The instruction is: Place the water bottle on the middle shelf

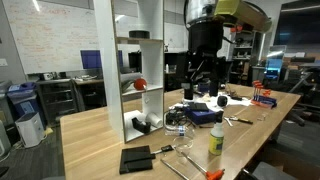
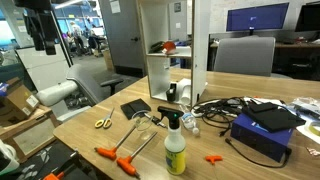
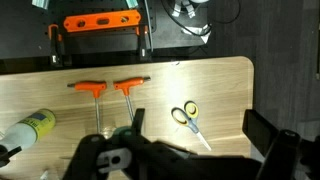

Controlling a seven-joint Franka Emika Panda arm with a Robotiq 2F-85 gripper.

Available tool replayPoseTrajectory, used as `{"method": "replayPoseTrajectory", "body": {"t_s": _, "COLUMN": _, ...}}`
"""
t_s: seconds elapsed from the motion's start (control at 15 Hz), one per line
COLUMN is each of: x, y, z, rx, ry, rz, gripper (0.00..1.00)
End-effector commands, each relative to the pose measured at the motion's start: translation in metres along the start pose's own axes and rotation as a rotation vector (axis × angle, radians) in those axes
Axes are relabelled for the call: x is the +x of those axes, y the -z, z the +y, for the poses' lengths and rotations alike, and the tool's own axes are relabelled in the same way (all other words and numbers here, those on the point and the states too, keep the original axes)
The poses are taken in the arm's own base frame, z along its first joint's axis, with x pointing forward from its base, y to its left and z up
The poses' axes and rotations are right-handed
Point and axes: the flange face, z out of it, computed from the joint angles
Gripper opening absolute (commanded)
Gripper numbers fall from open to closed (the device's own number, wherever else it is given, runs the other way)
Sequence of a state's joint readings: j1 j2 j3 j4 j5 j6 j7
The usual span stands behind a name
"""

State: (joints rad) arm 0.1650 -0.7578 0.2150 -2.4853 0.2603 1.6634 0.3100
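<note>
A small clear water bottle (image 1: 181, 128) lies on the wooden table among cables, right of the white shelving unit; it also shows in an exterior view (image 2: 191, 123). The middle shelf (image 1: 150, 91) is a white board with a small red item on it, and it appears in both exterior views (image 2: 182, 52). My gripper (image 1: 203, 86) hangs high above the table, well apart from the bottle, and it also shows in an exterior view (image 2: 45, 42). In the wrist view the gripper (image 3: 205, 135) is open and empty, looking down on the table. The bottle is out of the wrist view.
A spray bottle (image 1: 215, 140) stands near the table's front edge. Yellow-handled scissors (image 3: 185, 115), two orange-handled tools (image 3: 112, 88) and an orange clamp (image 3: 100, 22) lie below the gripper. A black notebook (image 1: 135, 158) and a blue box (image 2: 262, 135) with cables lie on the table.
</note>
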Motion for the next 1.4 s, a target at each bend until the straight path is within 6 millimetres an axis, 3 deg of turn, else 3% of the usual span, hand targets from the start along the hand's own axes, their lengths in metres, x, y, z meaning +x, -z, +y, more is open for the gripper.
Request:
{"method": "replayPoseTrajectory", "body": {"t_s": 0.0, "x": 0.0, "y": 0.003, "z": -0.001, "rx": 0.001, "ry": 0.001, "rz": 0.004, "gripper": 1.0}}
{"method": "replayPoseTrajectory", "body": {"t_s": 0.8, "x": -0.001, "y": 0.008, "z": -0.001, "rx": 0.001, "ry": 0.019, "rz": 0.023, "gripper": 1.0}}
{"method": "replayPoseTrajectory", "body": {"t_s": 1.07, "x": -0.001, "y": 0.006, "z": 0.006, "rx": -0.052, "ry": 0.207, "rz": 0.025, "gripper": 1.0}}
{"method": "replayPoseTrajectory", "body": {"t_s": 1.33, "x": 0.009, "y": 0.011, "z": 0.033, "rx": -0.103, "ry": 0.424, "rz": 0.026, "gripper": 1.0}}
